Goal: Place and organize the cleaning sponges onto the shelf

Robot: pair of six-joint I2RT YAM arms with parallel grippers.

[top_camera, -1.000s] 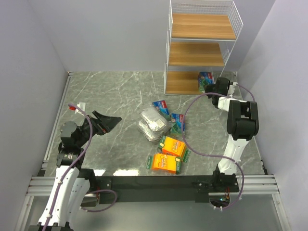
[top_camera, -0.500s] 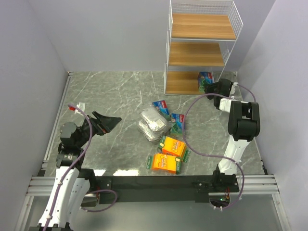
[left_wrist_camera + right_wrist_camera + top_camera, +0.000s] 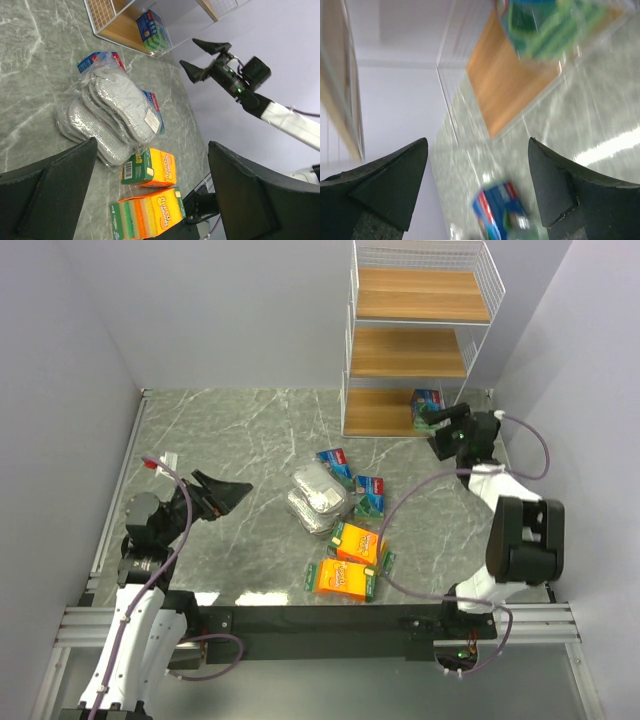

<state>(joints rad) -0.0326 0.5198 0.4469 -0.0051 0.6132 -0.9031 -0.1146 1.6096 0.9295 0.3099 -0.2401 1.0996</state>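
Top: shelf (image 3: pixel 420 350) at 1 o'clock, blue-green pack (image 3: pixel 428 402) on bottom board (image 3: pixel 375 412); right gripper (image 3: pixel 432 432) spread just beside it; left gripper (image 3: pixel 228 490) spread at 9 | Left wrist: six loose packs (image 3: pixel 115 110) at centre | Right wrist: fingers (image 3: pixel 385 175) apart, blue-green pack (image 3: pixel 555 25) blurred at 1

robot lab cell — blank walls (image 3: pixel 230 310), alu frame (image 3: pixel 90 625)

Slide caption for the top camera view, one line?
Right pincer open beside the shelf, one blue-green sponge pack on its bottom board, six more packs loose on the table.
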